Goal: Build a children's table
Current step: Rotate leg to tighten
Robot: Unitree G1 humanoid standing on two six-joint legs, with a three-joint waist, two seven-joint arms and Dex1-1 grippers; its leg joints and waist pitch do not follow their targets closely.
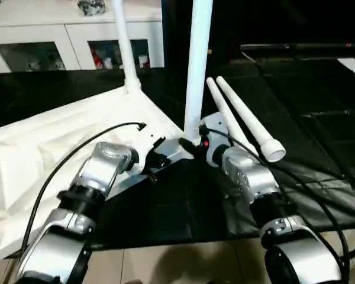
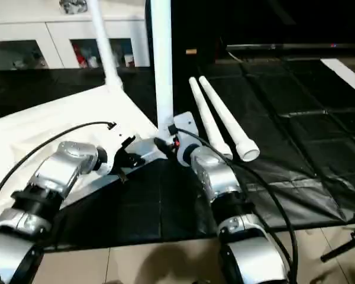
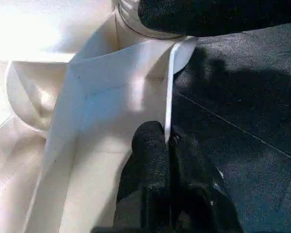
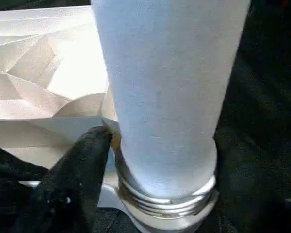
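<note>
Right wrist view is showing the standing leg (image 4: 165, 97) rising straight up out of the near corner socket (image 4: 165, 206) of the tabletop (image 4: 43, 63), its threaded base sitting at the socket's rim, with the right claw (image 4: 150, 160) straddling it: one black finger (image 4: 72, 179) on one side of the tube, the other on the opposite side, jaws standing apart around the leg rather than squeezing it visibly. The leg's long axis is running vertical, directly ahead of that claw, so any turning or pressing is going to act about that upright line.

From the head, the tabletop (image 1: 59, 136) is lying upside down on the black-covered table, left of centre, with a second leg (image 1: 123, 41) standing at its far corner. Two spare legs (image 1: 242, 118) are lying side by side on the table to the right, pointing near-right to far-left, just beyond the right claw.

The left claw (image 3: 167, 160) is pinched together on the thin tabletop wall (image 3: 169, 92) just left of the socket, seemingly steadying it. The right arm is plainly nearer the leg.
</note>
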